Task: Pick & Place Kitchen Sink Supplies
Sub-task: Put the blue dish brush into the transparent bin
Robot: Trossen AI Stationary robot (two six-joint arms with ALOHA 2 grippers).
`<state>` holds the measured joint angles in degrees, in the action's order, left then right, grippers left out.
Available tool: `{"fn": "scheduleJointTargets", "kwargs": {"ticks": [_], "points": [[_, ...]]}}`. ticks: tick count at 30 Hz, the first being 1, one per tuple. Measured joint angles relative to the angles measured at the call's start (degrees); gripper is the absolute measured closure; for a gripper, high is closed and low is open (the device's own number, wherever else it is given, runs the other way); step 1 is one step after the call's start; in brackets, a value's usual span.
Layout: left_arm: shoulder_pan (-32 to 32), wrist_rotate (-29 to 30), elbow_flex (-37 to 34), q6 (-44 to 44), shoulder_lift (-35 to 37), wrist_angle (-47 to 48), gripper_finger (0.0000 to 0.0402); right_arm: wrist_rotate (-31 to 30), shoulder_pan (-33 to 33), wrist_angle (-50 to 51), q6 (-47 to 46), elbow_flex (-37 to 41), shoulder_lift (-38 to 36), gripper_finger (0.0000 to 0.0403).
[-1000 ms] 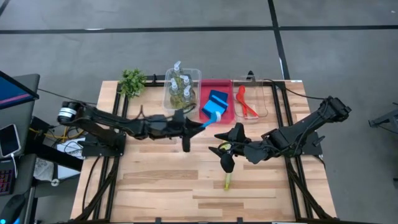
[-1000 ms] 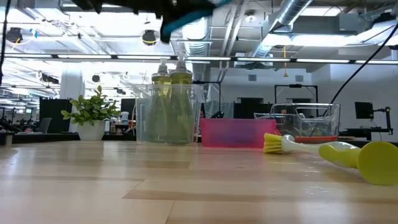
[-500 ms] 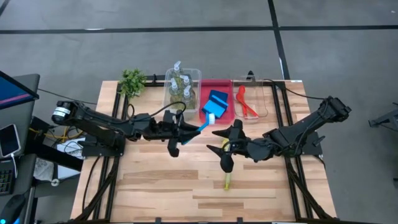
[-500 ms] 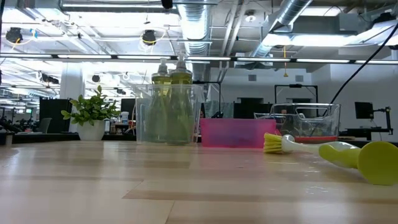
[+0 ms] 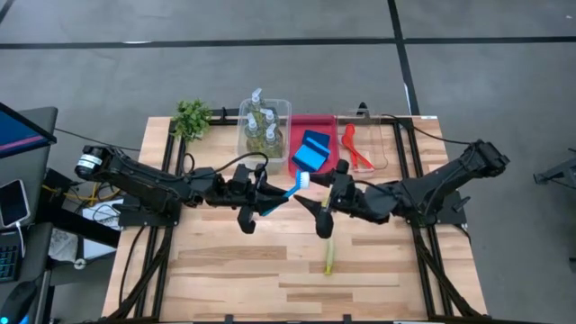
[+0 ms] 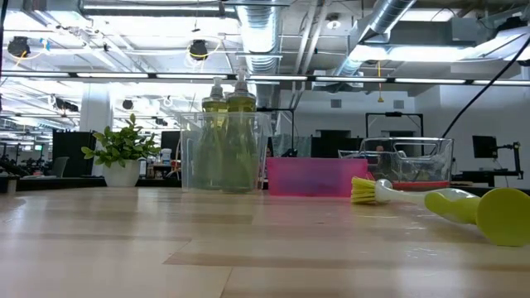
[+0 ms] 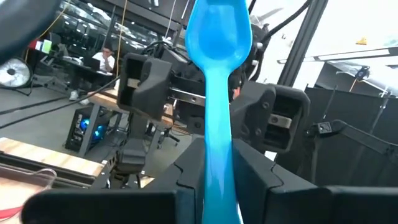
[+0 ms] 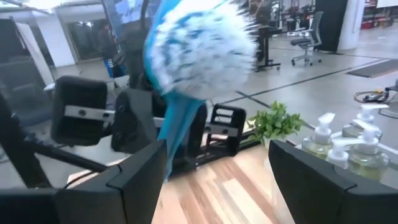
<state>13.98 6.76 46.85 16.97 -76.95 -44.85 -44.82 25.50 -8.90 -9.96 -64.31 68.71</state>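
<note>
My left gripper (image 5: 265, 198) hovers over the table's middle, shut on a blue brush (image 5: 290, 187) whose white-bristled head (image 8: 199, 50) points at my right gripper (image 5: 321, 200). That gripper is open and faces the head. In the right wrist view its fingers stand on either side of the head and touch nothing. A yellow-green brush (image 5: 329, 256) lies flat on the table below them. Soap bottles (image 5: 261, 126) stand in a clear tub. Blue sponges (image 5: 313, 148) lie in the red tray, and a red brush (image 5: 355, 148) lies in another clear tub. My left gripper pinches the blue brush's handle (image 7: 217, 168) between its two fingers, away from the head. The handle runs along the fingers and sticks out past them toward the table's right, slanting upward. The brush is lifted clear of the table.
A small green plant (image 5: 192, 117) stands at the far left corner. The soap tub (image 6: 225, 149), red tray (image 6: 315, 175) and brush tub (image 6: 410, 161) line the far edge. Bare wood stretches along the near half of the table (image 5: 225, 270).
My left gripper has drawn the blue brush back from over the red tray toward the table's left and near side and raised it out of the low view. My right gripper has risen and turned slightly to face the brush head.
</note>
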Motion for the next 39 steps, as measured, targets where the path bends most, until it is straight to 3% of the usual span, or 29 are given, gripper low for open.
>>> {"fn": "scheduleJointTargets", "kwargs": {"ticks": [8, 28, 33, 39], "points": [[0.0, 0.0, 0.0, 0.0, 0.0, -0.1, 0.0341, 7.4, -3.2, -1.6, 0.0, 0.0, 0.0, 0.0128], [0.0, 0.2, 0.0, 0.0, 0.0, -0.2, 0.0341, 13.7, -8.4, -5.4, -2.1, 0.0, 0.0, 0.0136], [-0.1, 0.4, 0.0, 0.0, 0.0, -0.1, 0.0341, 13.8, -8.4, -5.4, -2.1, 0.0, 0.0, 0.0186], [-0.1, 0.9, 0.0, 0.0, -0.1, 0.1, 0.0339, 15.3, -8.4, -5.5, -2.1, 0.0, 0.0, 0.03]]}}
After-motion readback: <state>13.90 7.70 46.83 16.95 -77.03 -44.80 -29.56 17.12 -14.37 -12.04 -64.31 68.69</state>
